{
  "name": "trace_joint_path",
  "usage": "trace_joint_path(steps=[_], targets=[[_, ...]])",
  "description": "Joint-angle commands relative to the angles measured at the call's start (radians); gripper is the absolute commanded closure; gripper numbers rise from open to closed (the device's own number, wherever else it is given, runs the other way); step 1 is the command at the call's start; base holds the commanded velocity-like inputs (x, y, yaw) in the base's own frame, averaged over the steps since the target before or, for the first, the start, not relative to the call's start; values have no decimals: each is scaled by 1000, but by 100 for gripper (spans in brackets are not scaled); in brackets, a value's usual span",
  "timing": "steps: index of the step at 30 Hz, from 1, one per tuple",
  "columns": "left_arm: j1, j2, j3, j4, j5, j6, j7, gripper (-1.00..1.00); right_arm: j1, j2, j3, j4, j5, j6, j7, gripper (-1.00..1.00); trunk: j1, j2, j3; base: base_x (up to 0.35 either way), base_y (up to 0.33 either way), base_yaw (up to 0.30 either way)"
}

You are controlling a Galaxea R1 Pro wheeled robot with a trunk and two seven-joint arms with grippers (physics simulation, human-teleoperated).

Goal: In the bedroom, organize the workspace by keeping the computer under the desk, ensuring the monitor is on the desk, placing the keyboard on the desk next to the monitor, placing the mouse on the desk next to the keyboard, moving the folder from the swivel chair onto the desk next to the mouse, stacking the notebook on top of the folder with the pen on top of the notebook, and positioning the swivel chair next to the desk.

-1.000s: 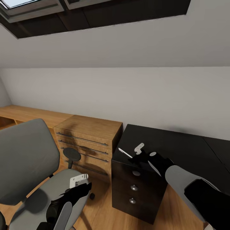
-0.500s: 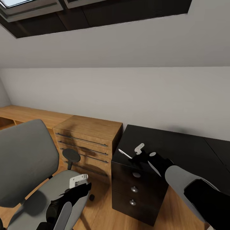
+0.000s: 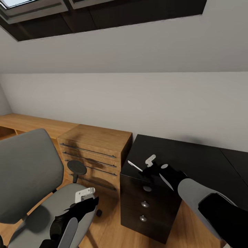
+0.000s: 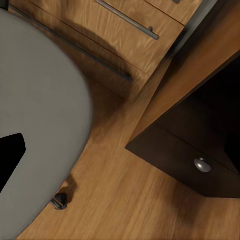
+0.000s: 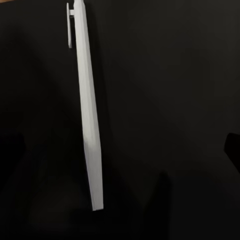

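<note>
Sloped white walls and a dark skylight frame close in this attic bedroom, with a wood floor [image 3: 110, 227] below. Against the wall stands the glossy black table [image 3: 193, 158], its near left corner carried by a black drawer unit [image 3: 146, 206] with three round knobs. Just beside that unit, to its left, stands a light wooden cabinet [image 3: 94, 151] with long bar handles, and a low wooden shelf runs on past it along the wall.

On the table, near its left front corner above the drawer unit, lies the pen [image 3: 135, 165], a thin white stick resting flat on the black top. The right wrist view looks straight down on the pen [image 5: 89, 125], showing its clip at one end and bare black surface around it.

The right pincer [image 3: 150, 162] hangs just over the table beside the pen, its black fingertips [image 3: 149, 159] raised above the surface; the pen lies free, apart from the fingers, though how wide the jaws stand I cannot tell.

The swivel chair [image 3: 27, 172] stands on the floor left of the table, apart from it, its grey seat bare, a black armrest [image 3: 76, 167] on the side towards the cabinet. The left pincer [image 3: 84, 194] hovers over the front of the seat and holds nothing, but the width of its opening is not clear. In the left wrist view the seat edge [image 4: 45, 125], one caster [image 4: 60, 201] and a drawer knob [image 4: 202, 164] can be seen.
</note>
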Motion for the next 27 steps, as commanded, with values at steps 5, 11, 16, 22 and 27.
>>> trace_joint_path(steps=[5, 11, 16, 22, 27], targets=[[-1, 0, -1, -1, 11, 2, 10, -100, 0, 0, 5, -3, -12, 9, 6, -100, 0, -1, -1, 0, 0, 0], [-1, -1, -1, -2, 11, 2, 10, -100, 0, 0, 6, -3, -14, 10, 10, -100, 0, -1, -1, 0, 0, 0], [-1, -1, -1, -2, 11, 2, 10, -100, 0, 0, 7, -4, -14, 14, 10, -100, 0, -1, -1, 0, 0, 0], [-1, -1, 0, -3, 11, 2, 10, -100, 0, 1, 7, -5, -13, 16, 9, -100, 0, -1, -1, 0, 0, 0], [-1, 0, 0, -3, 11, 2, 10, -100, 0, 1, 6, -5, -13, 14, 9, -100, 11, -22, -10, 0, 0, 0]])
